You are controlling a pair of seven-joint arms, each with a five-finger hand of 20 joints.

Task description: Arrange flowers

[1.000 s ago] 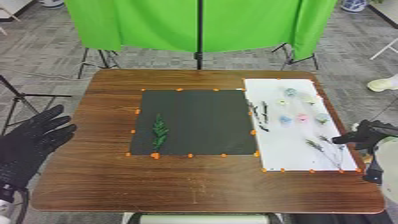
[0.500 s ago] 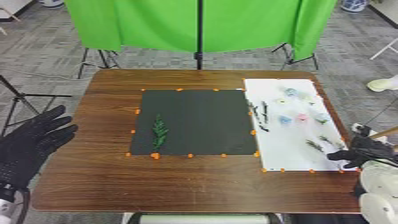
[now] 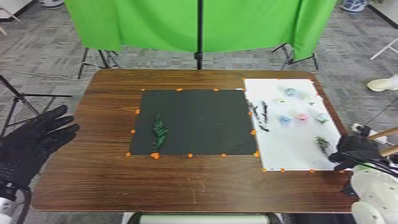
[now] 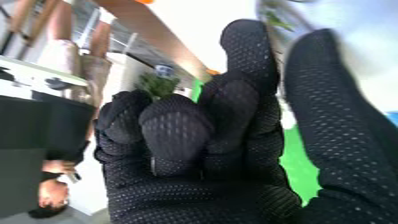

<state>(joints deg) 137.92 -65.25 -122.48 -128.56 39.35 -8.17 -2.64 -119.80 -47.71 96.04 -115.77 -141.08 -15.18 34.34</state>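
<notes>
Head view: right robot hand (image 3: 358, 146) is hovering at four o'clock, thumb and fingers closing, seemingly pinching a sprig (image 3: 322, 144)

Flooring: grey patterned carpet (image 3: 53, 52) around a brown wooden desk (image 3: 178, 187). Beyond the desk's far edge, a bright green fabric backdrop (image 3: 142, 25) hangs in folds, with a slim black upright pole (image 3: 200, 32) at its middle. A thin-legged black stand (image 3: 49, 95) occupies the left side. A blue-and-white patterned pot (image 3: 354, 5) sits on the carpet, far right. Light is even across the floor.
</notes>
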